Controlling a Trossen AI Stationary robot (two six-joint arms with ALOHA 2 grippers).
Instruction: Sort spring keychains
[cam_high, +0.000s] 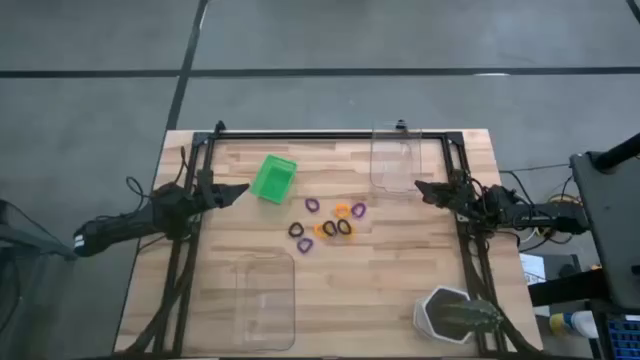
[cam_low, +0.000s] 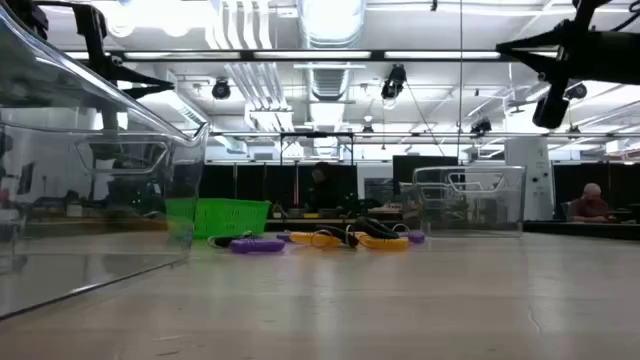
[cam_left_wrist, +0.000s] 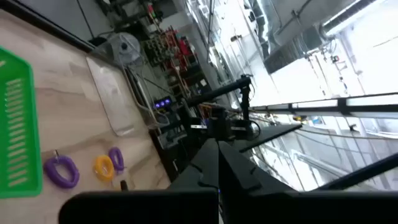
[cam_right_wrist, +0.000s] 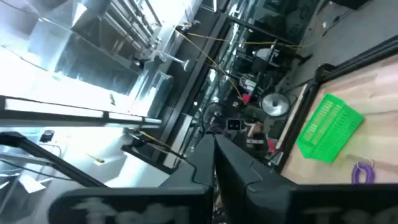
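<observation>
Purple, orange and black spring keychains (cam_high: 327, 222) lay in a loose cluster just right of the centre of the high view, on the bare wooden table (cam_high: 400, 290), with none of them in any container. A purple ring (cam_high: 312, 205) sat at the cluster's upper left, an orange one (cam_high: 342, 211) and another purple one (cam_high: 358, 209) at its upper right, and black rings (cam_high: 296, 230) lower down among more orange and purple. The small green bin (cam_high: 272, 178) stood tilted just up and left of the cluster. One clear tray (cam_high: 393, 157) stood near the upper right of the table and another clear tray (cam_high: 265, 298) lay toward the lower middle. The left gripper (cam_high: 238, 189) hung at the left of the frame, just left of the green bin, and its fingers met at the tips, closed on nothing. The right gripper (cam_high: 422, 187) hung at the right, below the upper tray, and its fingers were likewise pressed together and held nothing. Both grippers were well apart from the keychains. In the low view the rings showed as a thin line of purple, orange and black at mid-frame, right of the green bin. A white hexagonal pot holding a cactus (cam_high: 455, 315) stood at the lower right corner of the table.
</observation>
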